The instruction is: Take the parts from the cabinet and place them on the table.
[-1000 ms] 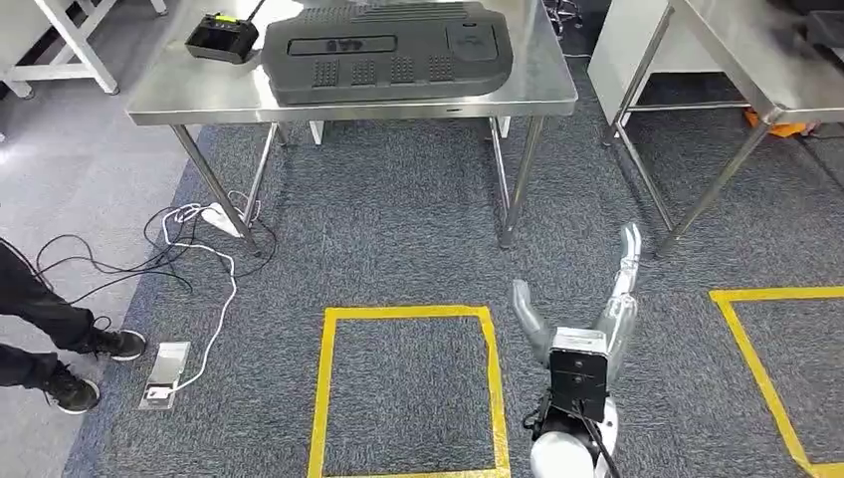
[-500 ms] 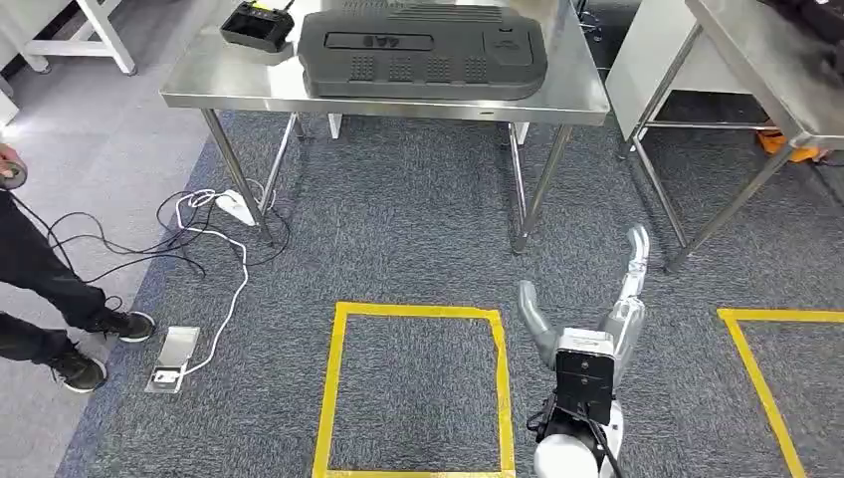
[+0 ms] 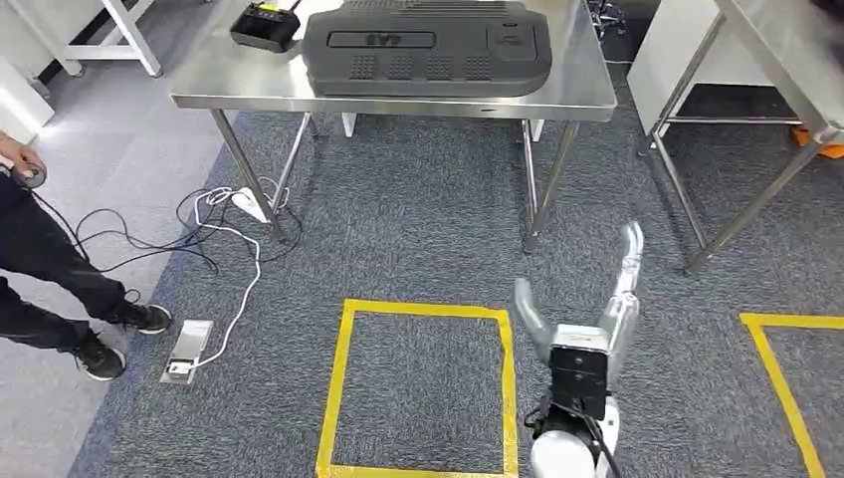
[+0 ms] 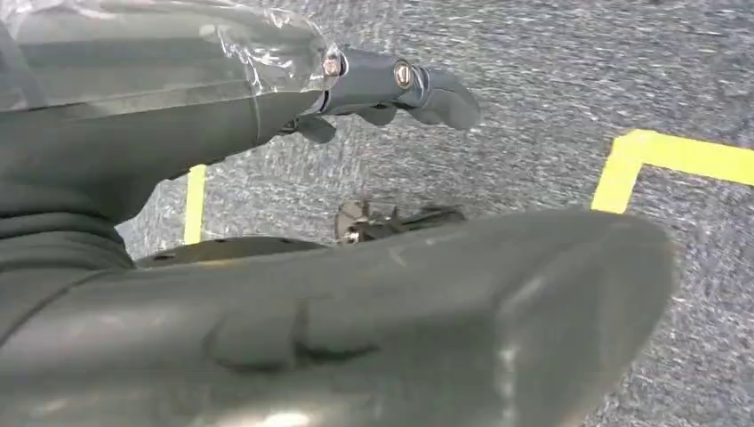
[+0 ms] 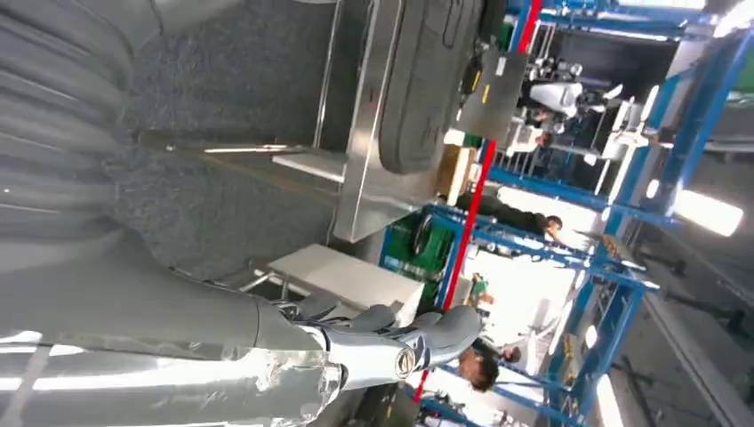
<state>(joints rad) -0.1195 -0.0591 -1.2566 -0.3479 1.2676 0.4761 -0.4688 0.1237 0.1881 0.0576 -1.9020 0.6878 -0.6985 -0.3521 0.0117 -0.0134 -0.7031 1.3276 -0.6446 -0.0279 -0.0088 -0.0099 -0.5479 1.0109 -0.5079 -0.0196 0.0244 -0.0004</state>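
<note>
- The steel table [image 3: 239, 85] stands ahead, across the grey carpet
- One big dark part [image 3: 428, 48] already lies flat on the table top, so I think that piece of the job is done
- A small black box [image 3: 266, 26] sits just beside the big part, on the same table. I cannot tell if it is one of the parts
- The cabinet is not to be seen here, so I cannot tell how many parts are left in it
- The right hand [image 3: 587, 309] is held up over the carpet, fingers spread wide, holding nothing
- The left hand [image 4: 391, 89] hangs over the carpet too. Its fingers are stretched out and hold nothing
- Both hands are free, so the robot looks ready to go and get another part, if one is left
</note>
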